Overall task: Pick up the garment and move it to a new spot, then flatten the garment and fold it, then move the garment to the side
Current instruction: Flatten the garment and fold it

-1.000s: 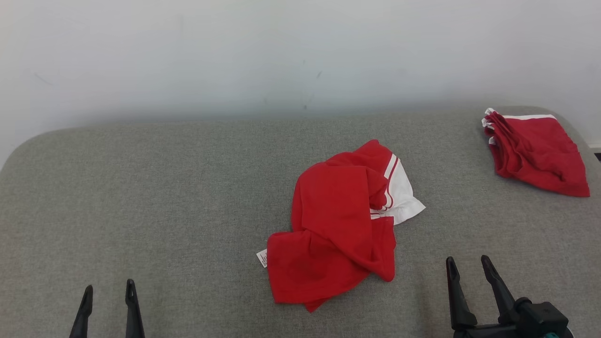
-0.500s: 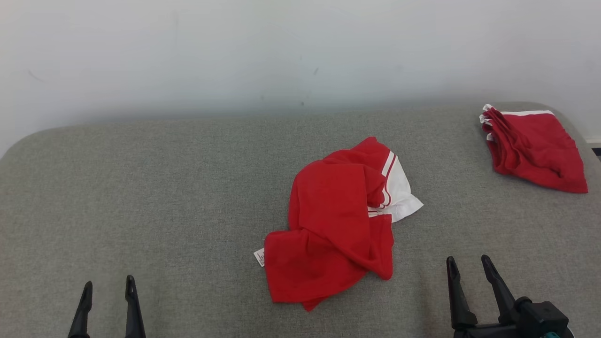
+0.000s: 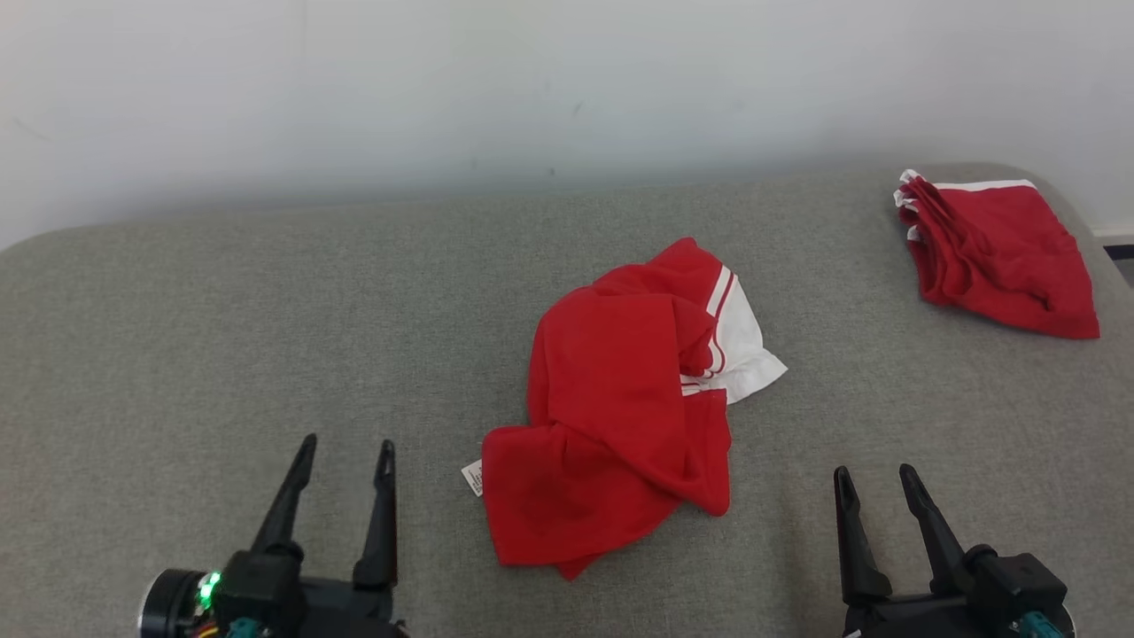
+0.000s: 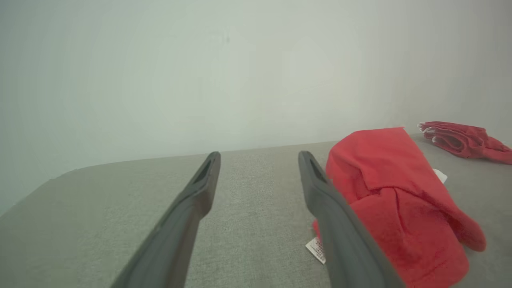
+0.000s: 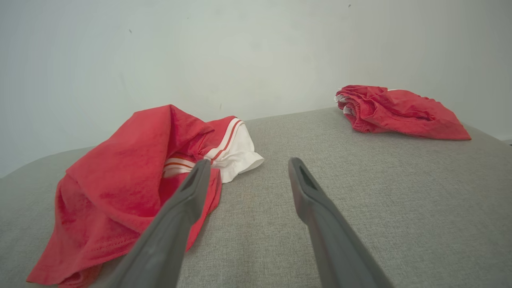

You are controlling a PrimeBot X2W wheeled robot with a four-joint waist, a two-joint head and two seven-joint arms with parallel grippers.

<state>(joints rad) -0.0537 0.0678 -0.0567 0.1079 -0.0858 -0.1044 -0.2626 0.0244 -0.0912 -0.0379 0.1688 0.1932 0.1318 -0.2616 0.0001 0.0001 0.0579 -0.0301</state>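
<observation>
You could see that the left tool [image 3: 346, 443] had come forward and inward within the last second, so that its body with a small green light was in the head view. The whole head picture had also shifted a little, which I take as a move of the camera and not of the things. The right tool [image 3: 874, 471] had kept its place. Both tools stood with the fingers wide apart and held nothing. The red and white garment [image 3: 620, 399] lay crumpled on the table [image 3: 177, 354], between the two tools and a little ahead of them, close to the right side of the left tool and not touched by either. I judge that the pick-up was only being approached, so all the steps were still to do. A second red garment [image 3: 1001, 257], already folded, lay far ahead and to the right of the right tool. The print on the small label [image 3: 472, 478] was too small to read. You could not tell which edge of the heap was a sleeve or a hem, and in each wrist view one finger covered the near border of the cloth.
</observation>
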